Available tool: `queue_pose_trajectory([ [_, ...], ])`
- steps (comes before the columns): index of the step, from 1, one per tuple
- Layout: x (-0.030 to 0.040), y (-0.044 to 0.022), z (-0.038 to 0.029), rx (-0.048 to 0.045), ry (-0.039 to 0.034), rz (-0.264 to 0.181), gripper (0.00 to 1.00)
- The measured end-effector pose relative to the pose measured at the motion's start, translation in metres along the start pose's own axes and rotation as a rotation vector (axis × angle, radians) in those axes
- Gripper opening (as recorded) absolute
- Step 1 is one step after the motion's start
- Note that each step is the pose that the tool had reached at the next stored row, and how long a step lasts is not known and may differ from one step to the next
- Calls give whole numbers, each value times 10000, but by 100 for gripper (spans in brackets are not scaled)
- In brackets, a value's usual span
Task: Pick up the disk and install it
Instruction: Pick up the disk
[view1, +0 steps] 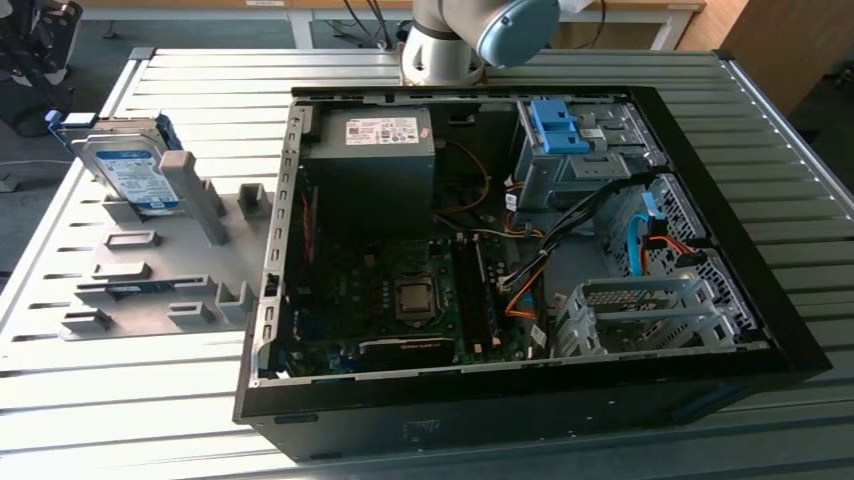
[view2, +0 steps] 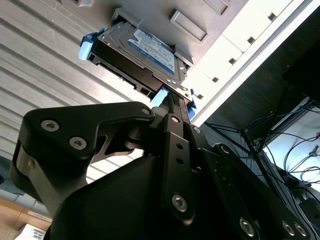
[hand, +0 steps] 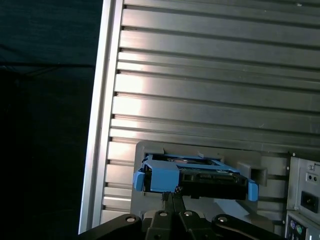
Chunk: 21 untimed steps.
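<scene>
Closest to the wrist cameras sits the gripper (hand: 170, 195), matt black links with bright screw heads, its fingertips drawn together on nothing and aimed at the disk (view1: 128, 172). That disk stands on edge, tilted, in a grey moulded rack (view1: 174, 265) at the exterior view's far left, well apart from the open case (view1: 467, 425) (so nothing is installed yet). I judge this to be the approach before the pick. A grasp would call, I think, for parting the jaws first and squaring them to the slim body between its glossy blue plastic rails, since the silver shell and paper label look slick. Beneath everything, the surface (view1: 134, 400) is ribbed aluminium, and inside the case a perforated steel cage (view1: 641, 310) sits at the exterior view's near right.
</scene>
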<state>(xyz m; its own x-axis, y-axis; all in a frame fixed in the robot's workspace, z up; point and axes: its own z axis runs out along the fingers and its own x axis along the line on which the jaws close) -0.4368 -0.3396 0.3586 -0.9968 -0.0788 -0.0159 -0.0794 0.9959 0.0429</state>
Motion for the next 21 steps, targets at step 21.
queue_pose_trajectory([
  [21,0,0,0,-3,11,-233,11],
])
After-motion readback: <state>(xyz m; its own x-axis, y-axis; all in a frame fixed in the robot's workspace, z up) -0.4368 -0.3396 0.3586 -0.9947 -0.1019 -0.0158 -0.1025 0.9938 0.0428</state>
